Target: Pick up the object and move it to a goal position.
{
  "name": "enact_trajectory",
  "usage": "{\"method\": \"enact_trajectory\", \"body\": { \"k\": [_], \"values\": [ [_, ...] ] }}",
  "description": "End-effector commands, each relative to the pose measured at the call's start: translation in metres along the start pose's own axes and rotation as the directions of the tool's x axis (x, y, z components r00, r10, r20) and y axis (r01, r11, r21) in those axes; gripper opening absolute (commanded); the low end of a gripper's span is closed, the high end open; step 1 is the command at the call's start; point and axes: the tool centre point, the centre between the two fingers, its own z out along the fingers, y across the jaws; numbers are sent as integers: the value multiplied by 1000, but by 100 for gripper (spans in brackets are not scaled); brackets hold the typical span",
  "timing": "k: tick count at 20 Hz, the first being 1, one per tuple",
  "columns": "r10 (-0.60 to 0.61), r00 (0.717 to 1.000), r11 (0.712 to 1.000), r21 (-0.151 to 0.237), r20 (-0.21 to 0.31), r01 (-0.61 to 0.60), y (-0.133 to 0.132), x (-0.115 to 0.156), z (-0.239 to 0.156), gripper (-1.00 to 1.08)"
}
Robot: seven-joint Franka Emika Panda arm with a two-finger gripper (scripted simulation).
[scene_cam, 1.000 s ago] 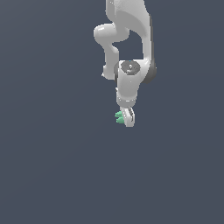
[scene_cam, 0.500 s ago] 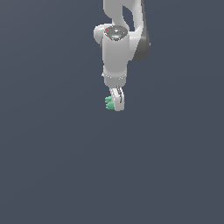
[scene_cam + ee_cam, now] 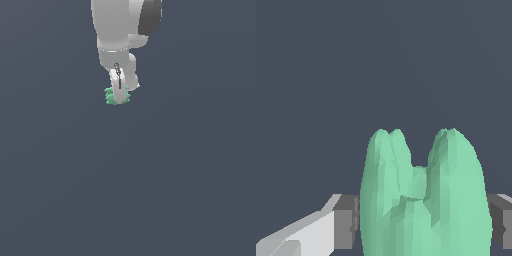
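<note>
The object is a small mint-green thing with a spiky outline, held at the tip of my white gripper in the upper middle of the exterior view. My gripper is shut on it, the fingers pointing down from the arm above. In the wrist view the object fills the space between the two grey finger pads, its two tall lobes sticking out past them. Part of the object is hidden behind the finger in the exterior view.
A plain dark blue-grey background surrounds the arm in both views. No other objects, containers or edges show.
The arm has carried the object up and toward the exterior view's left over the last second, and the wrist has turned so the finger now faces the camera.
</note>
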Motion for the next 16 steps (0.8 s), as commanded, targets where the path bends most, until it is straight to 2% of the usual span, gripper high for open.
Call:
{"method": "enact_trajectory", "body": {
  "k": [1,8,16],
  "values": [
    [-1,1000,1000,-1,0,1,5,10,-21,-100],
    [-2,1000,1000,-1,-1,2,13,29,-63,-100],
    [-3,1000,1000,-1,-1,3,15,37,-79,-100]
  ]
}}
